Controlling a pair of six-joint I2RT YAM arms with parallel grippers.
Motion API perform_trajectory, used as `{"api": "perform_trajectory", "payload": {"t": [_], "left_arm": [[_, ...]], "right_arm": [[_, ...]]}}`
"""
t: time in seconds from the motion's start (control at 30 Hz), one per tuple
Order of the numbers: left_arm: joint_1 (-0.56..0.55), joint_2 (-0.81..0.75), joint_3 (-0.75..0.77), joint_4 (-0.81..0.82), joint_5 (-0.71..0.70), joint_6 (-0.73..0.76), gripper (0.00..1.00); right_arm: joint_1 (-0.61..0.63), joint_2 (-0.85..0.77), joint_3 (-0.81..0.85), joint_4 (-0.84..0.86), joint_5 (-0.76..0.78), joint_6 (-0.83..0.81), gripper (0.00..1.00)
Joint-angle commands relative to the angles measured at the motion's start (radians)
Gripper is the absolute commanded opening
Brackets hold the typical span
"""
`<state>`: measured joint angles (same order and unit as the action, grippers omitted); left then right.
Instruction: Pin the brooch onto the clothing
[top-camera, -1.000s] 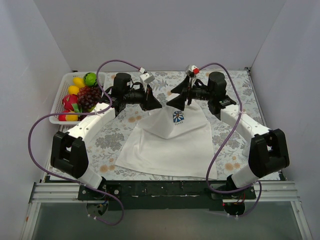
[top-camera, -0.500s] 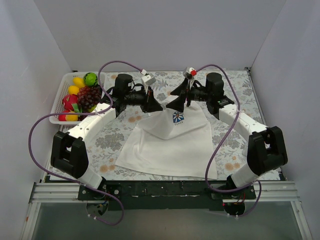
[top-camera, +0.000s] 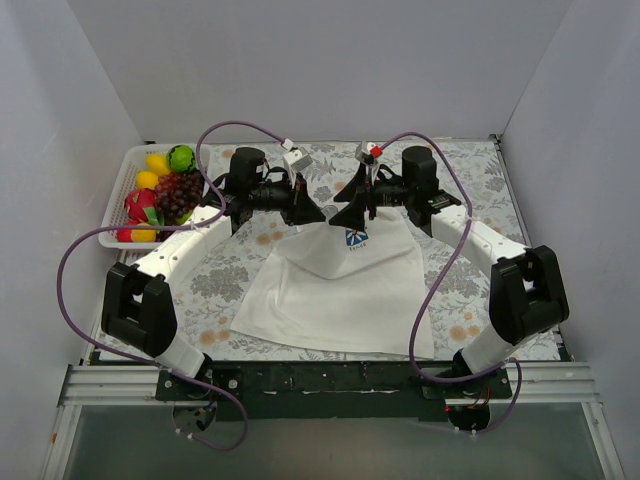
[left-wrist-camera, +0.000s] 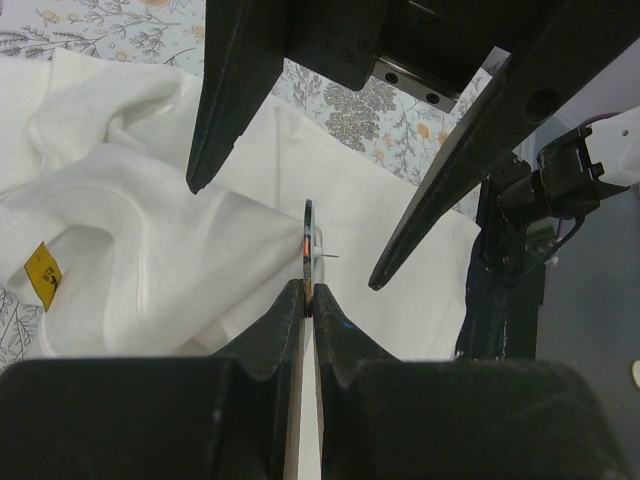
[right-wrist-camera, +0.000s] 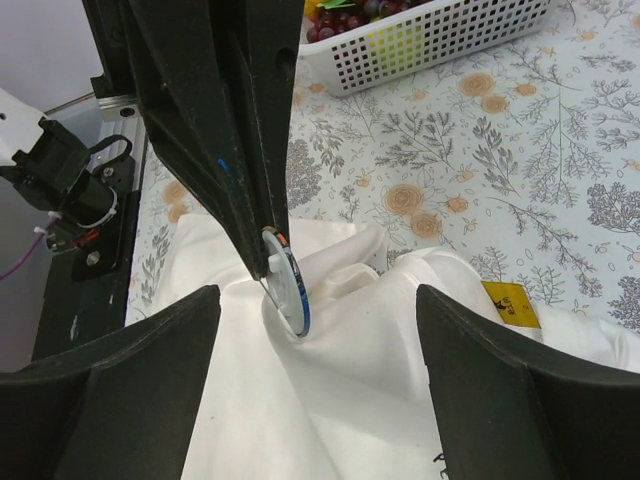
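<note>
The white T-shirt (top-camera: 340, 295) lies on the floral cloth, its collar end bunched up between my grippers. Its blue logo (top-camera: 355, 237) faces up. My left gripper (top-camera: 318, 213) is shut on the brooch (left-wrist-camera: 308, 240), seen edge-on above its fingertips in the left wrist view. In the right wrist view the brooch (right-wrist-camera: 286, 282) shows its pale back, a blue rim and a thin pin, pressed into a fold of the shirt (right-wrist-camera: 400, 400). My right gripper (top-camera: 341, 215) is open, its fingers (left-wrist-camera: 235, 90) on either side of the brooch without touching it.
A white basket (top-camera: 115, 205) of toy fruit stands at the far left; it also shows in the right wrist view (right-wrist-camera: 430, 40). A yellow tag (right-wrist-camera: 510, 300) sits in the shirt's collar. White walls close in the table on three sides.
My right arm has moved left, bringing its open gripper closer to the left gripper and the brooch. The left arm has stayed put.
</note>
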<state>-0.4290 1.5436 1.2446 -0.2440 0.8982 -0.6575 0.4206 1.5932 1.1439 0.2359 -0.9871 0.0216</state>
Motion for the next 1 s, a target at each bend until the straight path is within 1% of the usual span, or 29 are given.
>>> {"api": "perform_trajectory", "payload": {"t": [0.0,0.33,0.47,0.57,0.6,0.83,0.9,0.97], "left_arm": [[-0.005,-0.056,0.039,-0.009,0.016,0.016,0.00],[-0.005,-0.059,0.039,-0.012,0.021,0.021,0.00],[-0.005,-0.060,0.041,-0.014,0.031,0.018,0.00],[-0.005,-0.063,0.042,-0.017,0.054,0.022,0.00],[-0.005,-0.063,0.042,-0.020,0.060,0.024,0.00],[-0.007,-0.068,0.047,-0.031,0.064,0.027,0.00],[-0.007,-0.069,0.049,-0.031,0.064,0.027,0.00],[-0.005,-0.071,0.047,-0.031,0.061,0.027,0.00]], "right_arm": [[0.004,0.019,0.048,-0.006,-0.031,-0.018,0.84],[0.001,0.022,0.057,-0.004,-0.082,-0.018,0.79],[0.001,0.024,0.068,-0.006,-0.097,-0.019,0.76],[0.000,0.024,0.071,-0.010,-0.099,-0.018,0.73],[0.001,0.022,0.071,-0.010,-0.101,-0.018,0.66],[0.001,0.028,0.079,-0.023,-0.122,-0.018,0.62],[0.001,0.030,0.080,-0.033,-0.137,-0.046,0.59],[0.001,0.031,0.082,-0.038,-0.140,-0.055,0.58]]}}
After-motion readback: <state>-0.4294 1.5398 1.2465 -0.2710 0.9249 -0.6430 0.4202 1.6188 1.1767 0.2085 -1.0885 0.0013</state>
